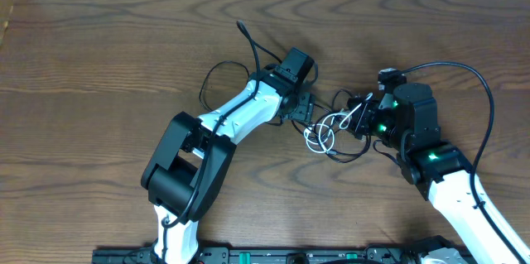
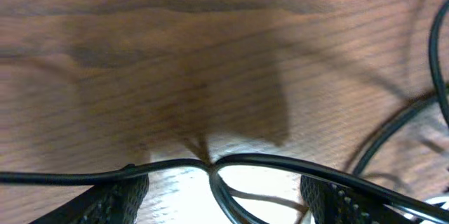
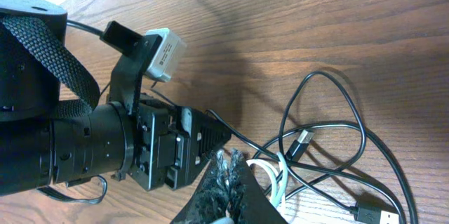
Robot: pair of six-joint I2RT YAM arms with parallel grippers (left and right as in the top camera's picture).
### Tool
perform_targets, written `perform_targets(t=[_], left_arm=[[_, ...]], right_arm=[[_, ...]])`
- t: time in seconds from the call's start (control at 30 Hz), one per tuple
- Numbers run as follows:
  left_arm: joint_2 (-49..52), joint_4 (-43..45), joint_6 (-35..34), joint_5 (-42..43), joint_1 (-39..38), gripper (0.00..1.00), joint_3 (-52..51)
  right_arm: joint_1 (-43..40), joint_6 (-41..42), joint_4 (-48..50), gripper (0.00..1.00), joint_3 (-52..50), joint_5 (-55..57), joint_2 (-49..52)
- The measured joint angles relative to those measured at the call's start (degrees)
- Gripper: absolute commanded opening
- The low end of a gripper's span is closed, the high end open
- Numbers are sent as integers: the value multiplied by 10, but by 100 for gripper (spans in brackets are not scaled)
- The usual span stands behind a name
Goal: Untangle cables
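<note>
Cables: white cable [image 1: 321, 134] and black cable [image 1: 348, 152], knotted in one heap mid-table between the two grippers.
Black strand: also loops out past the left arm [image 1: 240, 111]; plug end [image 1: 240, 26] lies in the heap.
Left gripper [image 2: 224, 196]: jaws apart, black cable lying across the tips, not clamped.
Right gripper [image 3: 226, 175]: fingers pressed together, pinching the white cable.
In the way: left gripper's nose just beside the right fingertips, crowding the heap.
USB plug [image 3: 302, 142]: inside the black loops.
Surface: wood-grain table [image 1: 99, 65].
</note>
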Motion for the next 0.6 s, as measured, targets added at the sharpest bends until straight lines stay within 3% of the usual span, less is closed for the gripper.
perform_targets(t=[0.27,0.3,0.4,0.5,0.6], left_arm=[[0,25,-13,-17,0,68,-26],[0,26,-14,-19,0,63,-26],[0,29,-19,-22,0,32,-27],[0,28,-16,-24,0,11,-30],[0,21,-16,-24,1,8,-30]], right_arm=[[0,1,1,1,0,-7,0],[0,2,1,1,0,-8,0],[0,2,1,1,0,-9,0],[0,2,1,1,0,-9,0],[0,2,2,1,0,-9,0]])
